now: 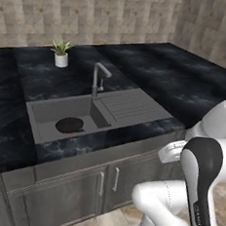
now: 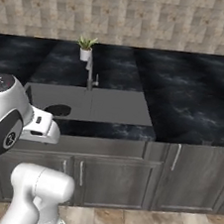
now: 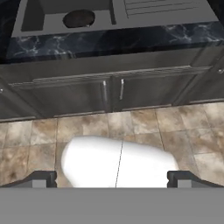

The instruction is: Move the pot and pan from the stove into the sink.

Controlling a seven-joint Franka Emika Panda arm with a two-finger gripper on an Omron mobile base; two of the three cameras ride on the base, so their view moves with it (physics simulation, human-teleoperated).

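Observation:
The sink point(image 1: 49, 110) is a grey basin set in the black marbled counter, with an arched grey faucet point(image 1: 97, 79) behind it; it also lies across the counter in the right base view point(image 2: 109, 106) and at the top of the hand view point(image 3: 52, 22). A dark round patch point(image 1: 69, 125) lies on the basin floor; I cannot tell what it is. The pot, the pan and the stove are out of view. My gripper point(image 3: 113, 179) is open with nothing between its fingertips point(image 3: 43, 179), pointing down at the floor in front of the sink cabinet.
A small potted plant point(image 1: 61, 54) stands on the counter behind the sink. A ribbed drainboard point(image 1: 130, 106) adjoins the basin on the right. Grey cabinet doors point(image 3: 113, 94) with handles run below the counter, above a tiled floor point(image 3: 175, 122). My folded arm point(image 1: 201, 177) is in front of the cabinets.

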